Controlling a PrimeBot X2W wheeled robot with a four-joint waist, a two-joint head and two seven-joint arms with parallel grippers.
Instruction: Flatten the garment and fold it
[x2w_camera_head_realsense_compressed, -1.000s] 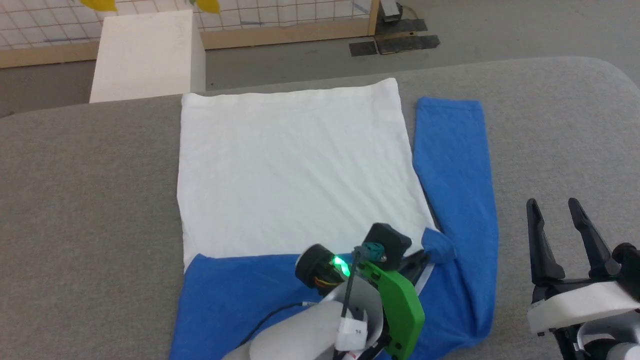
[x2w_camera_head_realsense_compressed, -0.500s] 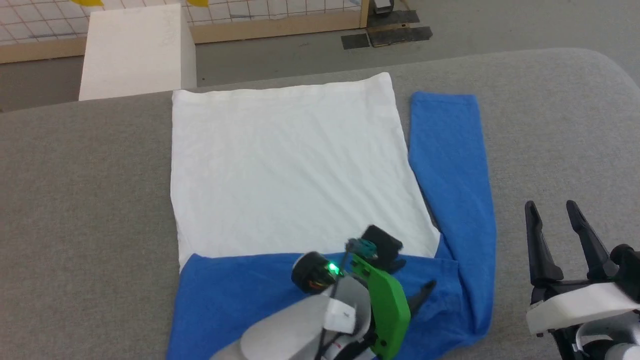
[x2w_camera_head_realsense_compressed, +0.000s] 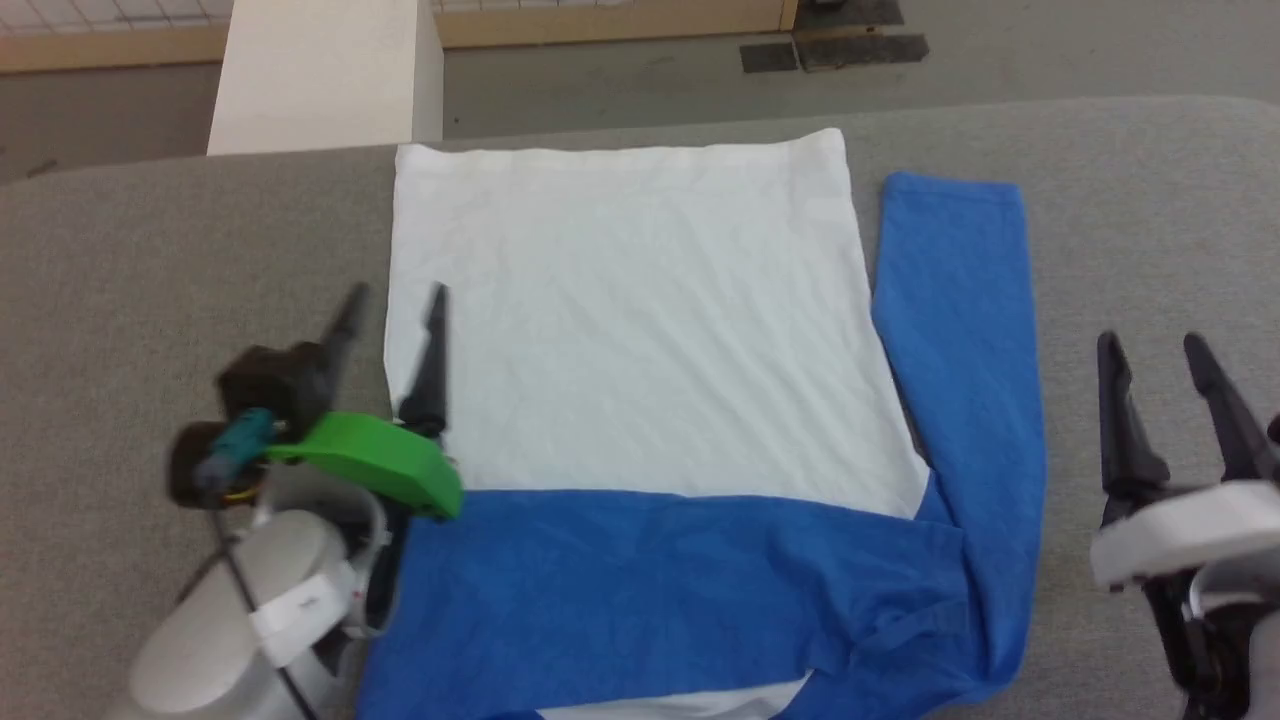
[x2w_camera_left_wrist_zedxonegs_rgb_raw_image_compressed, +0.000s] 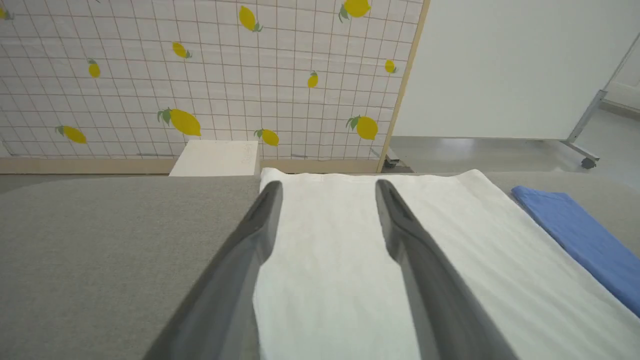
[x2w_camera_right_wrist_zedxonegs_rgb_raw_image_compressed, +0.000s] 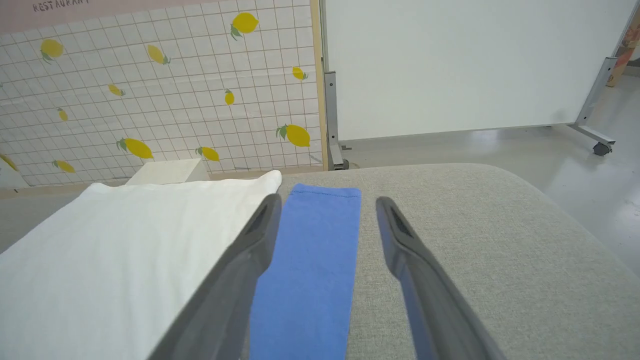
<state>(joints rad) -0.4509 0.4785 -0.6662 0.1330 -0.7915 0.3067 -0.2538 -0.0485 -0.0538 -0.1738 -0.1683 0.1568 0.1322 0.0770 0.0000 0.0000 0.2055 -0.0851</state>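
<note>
While the garment (x2w_camera_head_realsense_compressed: 640, 320) lies spread, a white block (x2w_camera_head_realsense_compressed: 320, 75) stands beyond it.

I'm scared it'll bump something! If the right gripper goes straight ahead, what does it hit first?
Likely nothing nearby; the garment's blue sleeve lies flat to the left of the right gripper, whose height above it is unclear.

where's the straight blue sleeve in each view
Head view: sleeve runs up the right side, beside the white body.
Left wrist view: sleeve at the right edge, around mid-height.
Right wrist view: sleeve in the centre, running down to the bottom.
Shared landmark: white block just behind the body's far hem.
</note>
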